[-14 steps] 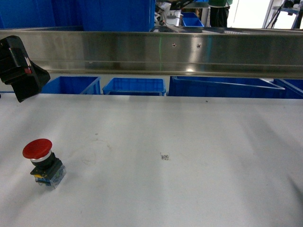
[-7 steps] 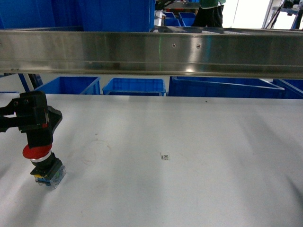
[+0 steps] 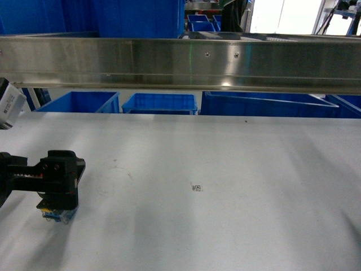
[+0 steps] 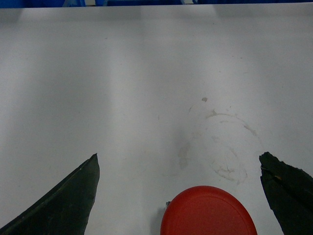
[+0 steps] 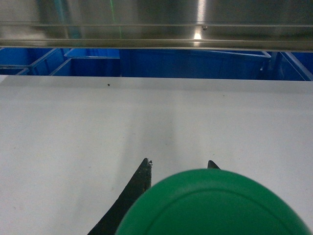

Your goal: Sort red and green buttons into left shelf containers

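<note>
In the head view the black left gripper (image 3: 59,189) sits low over the round red mushroom-capped push button (image 4: 209,213) at the near left of the flat white tabletop (image 3: 225,169), hiding the cap altogether; only the button's clear base with yellow and blue bits pokes out under the gripper. The left wrist view catches just the upper part of the smooth red cap at the bottom edge, with the two dark fingers (image 4: 63,200) standing wide apart on either side of it, well clear of the cap, so the gripper is spread and grips nothing. The collar and body of the button are cut off there.

The right gripper does not appear in the head view. In the right wrist view a large rounded green button cap (image 5: 215,205) fills the bottom of the frame, blurred and cropped, with the black right gripper's (image 5: 178,169) finger tips showing just behind it on both sides; the gripper seems clamped on it, though the contact itself is hidden.

A small square printed code marker (image 3: 196,187) lies mid-table, too small to read. Beyond the table's far edge, under a brushed steel shelf rail (image 3: 186,62), stand deep blue plastic crates (image 3: 161,103), their lower parts hidden
</note>
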Controlling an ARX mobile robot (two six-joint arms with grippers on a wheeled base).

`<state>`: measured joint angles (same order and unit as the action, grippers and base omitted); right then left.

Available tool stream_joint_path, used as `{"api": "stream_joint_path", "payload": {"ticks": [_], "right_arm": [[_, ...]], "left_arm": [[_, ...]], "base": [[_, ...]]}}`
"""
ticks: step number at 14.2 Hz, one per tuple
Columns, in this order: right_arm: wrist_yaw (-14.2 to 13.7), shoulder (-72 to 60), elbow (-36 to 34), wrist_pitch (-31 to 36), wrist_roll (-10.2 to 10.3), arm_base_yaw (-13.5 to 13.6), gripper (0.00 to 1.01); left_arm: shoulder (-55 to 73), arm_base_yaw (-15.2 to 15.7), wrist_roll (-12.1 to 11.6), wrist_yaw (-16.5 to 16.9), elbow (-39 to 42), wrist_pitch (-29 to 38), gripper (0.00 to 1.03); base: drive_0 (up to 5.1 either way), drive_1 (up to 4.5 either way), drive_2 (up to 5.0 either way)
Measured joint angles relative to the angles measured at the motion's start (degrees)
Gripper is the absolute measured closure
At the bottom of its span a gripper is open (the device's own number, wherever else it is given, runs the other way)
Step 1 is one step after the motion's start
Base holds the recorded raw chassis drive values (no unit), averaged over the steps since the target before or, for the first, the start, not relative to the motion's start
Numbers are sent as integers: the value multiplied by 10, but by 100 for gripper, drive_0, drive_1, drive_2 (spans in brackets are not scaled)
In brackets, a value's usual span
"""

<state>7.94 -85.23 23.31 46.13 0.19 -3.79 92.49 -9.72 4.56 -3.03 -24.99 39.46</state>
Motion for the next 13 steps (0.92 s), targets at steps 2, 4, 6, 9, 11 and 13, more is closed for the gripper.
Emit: {"api": "stream_joint_path", "payload": {"ticks": [2,4,6,9,11,13], "right_arm": [[0,0,0,0,0,0,74],[0,0,0,0,0,0,74],[0,0,0,0,0,0,74],[0,0,0,0,0,0,74],[0,0,0,0,0,0,74],[0,0,0,0,0,0,74]], "left_arm": [[41,1,-10,-4,2,32,5],[74,2,-28,-15,4,68,5],[109,8,-35,-15,-12,72,5],[126,16,-35,-9,-24,67,5],[130,24,-35,-3,-24,69,12],[136,27,-36,-1,-23,73,32]], "base": [[0,0,0],[0,0,0],[0,0,0],[0,0,0],[0,0,0],[0,0,0]]}}
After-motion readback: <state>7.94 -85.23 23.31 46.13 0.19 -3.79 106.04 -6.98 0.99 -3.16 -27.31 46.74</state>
